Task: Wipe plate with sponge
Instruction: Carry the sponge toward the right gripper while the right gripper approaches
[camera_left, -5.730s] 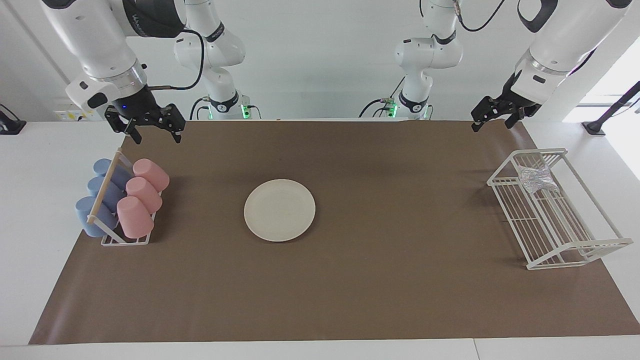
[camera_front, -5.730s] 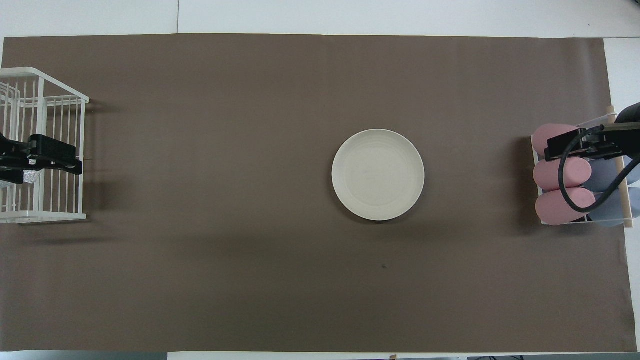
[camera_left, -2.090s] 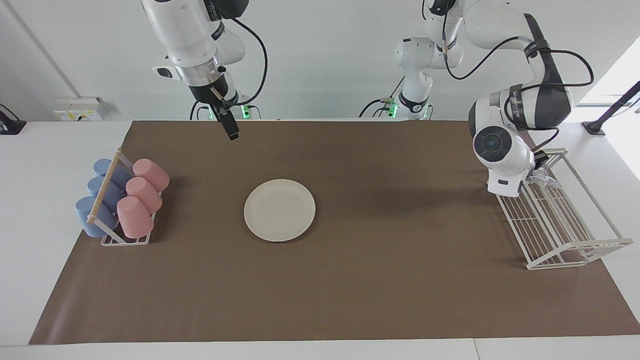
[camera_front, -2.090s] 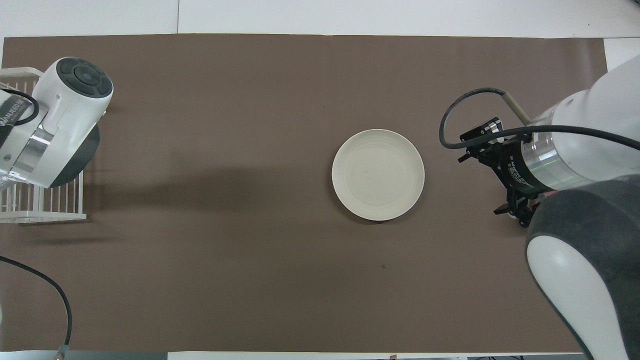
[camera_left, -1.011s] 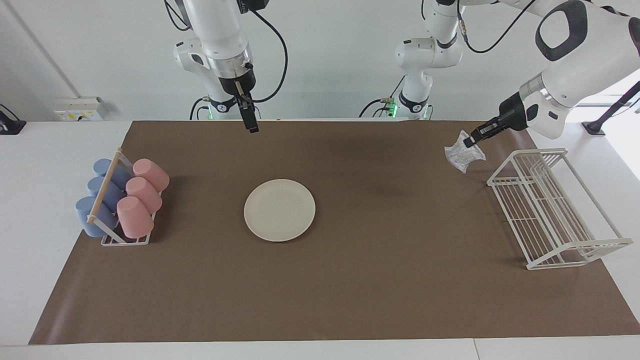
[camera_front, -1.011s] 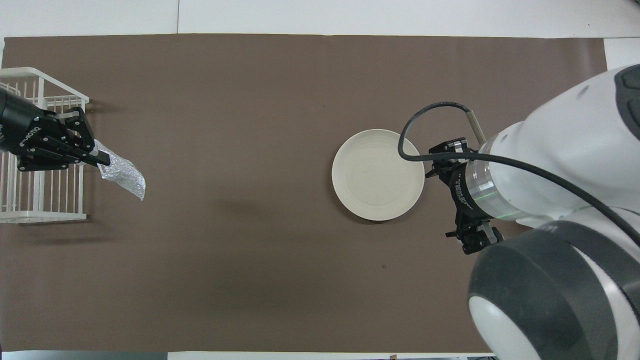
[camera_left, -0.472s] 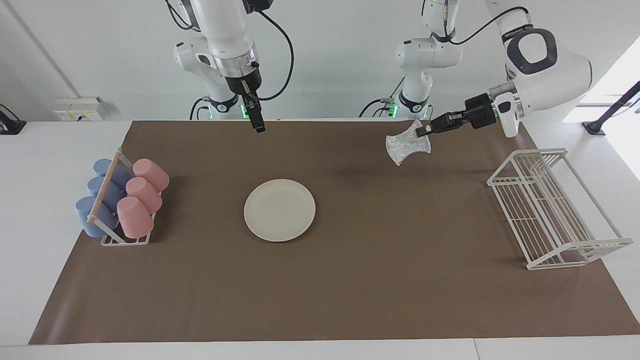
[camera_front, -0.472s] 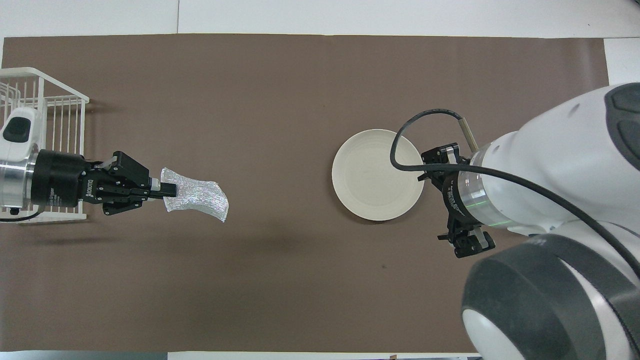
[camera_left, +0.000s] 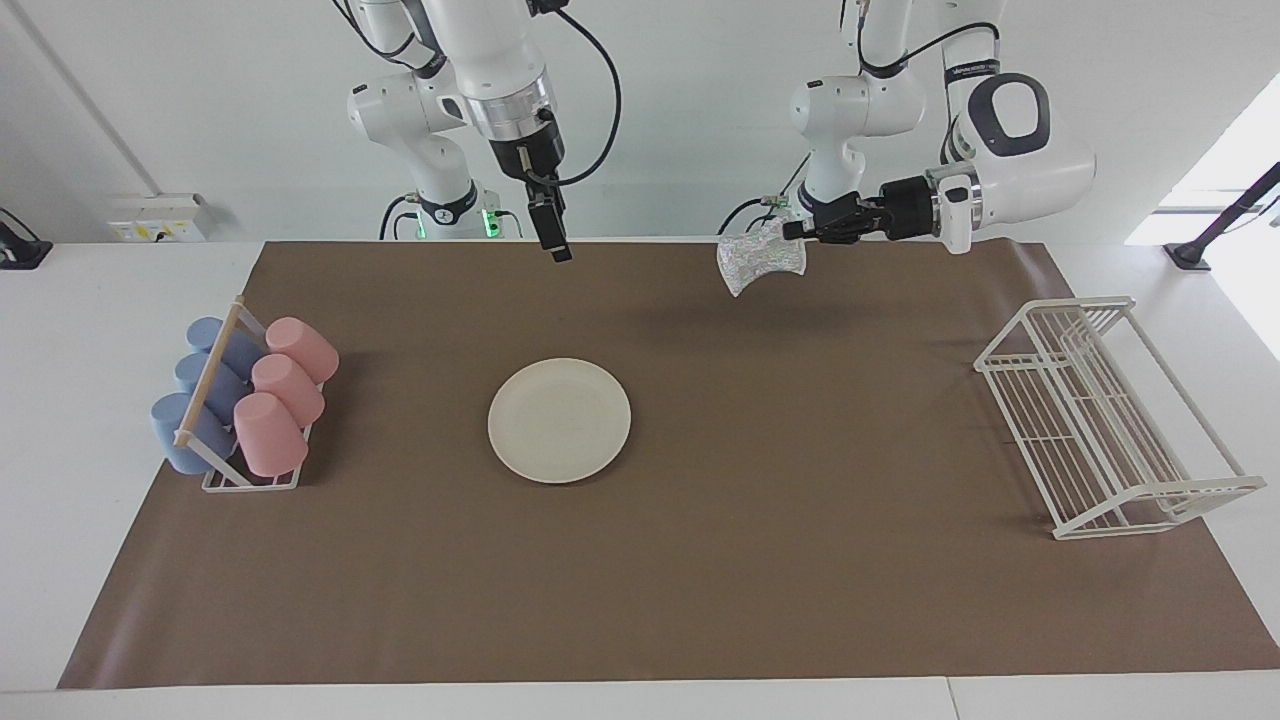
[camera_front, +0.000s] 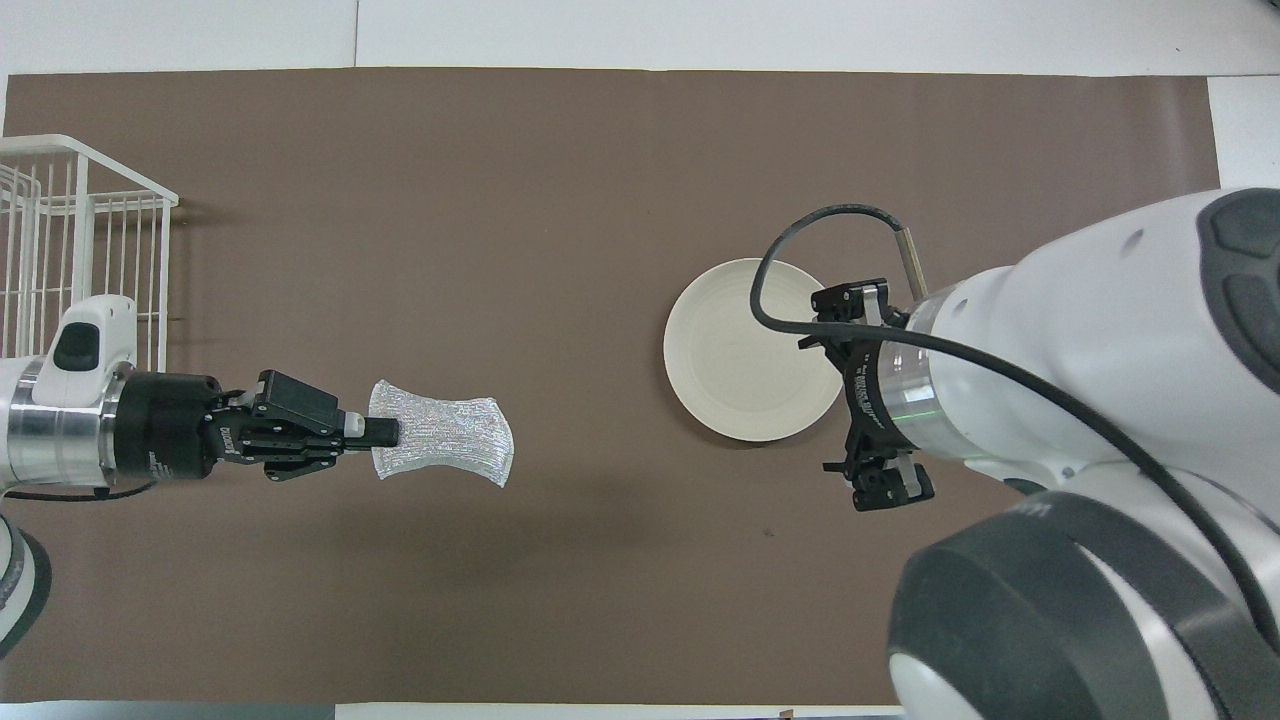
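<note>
Sponge pinched by one edge, carried over the mat, plate not yet touched.

The plate (camera_left: 559, 420) lay flat on the brown mat (camera_left: 700, 600) near the middle of the table, bare and well apart from the sponge (camera_left: 760, 263), which I held in the air by one edge with my left fingers (camera_front: 380, 432) closed tight on it, the rest of the pad hanging free over the mat between the white wire rack (camera_left: 1100, 410) and the plate. My right gripper (camera_left: 562, 253) hung above the mat near the plate, its fingers spread wide and holding nothing. With so thin a grip, I judged the soft pad might slip or fold under as I pressed it down. The unheld plate might also slide when I rubbed it.
</note>
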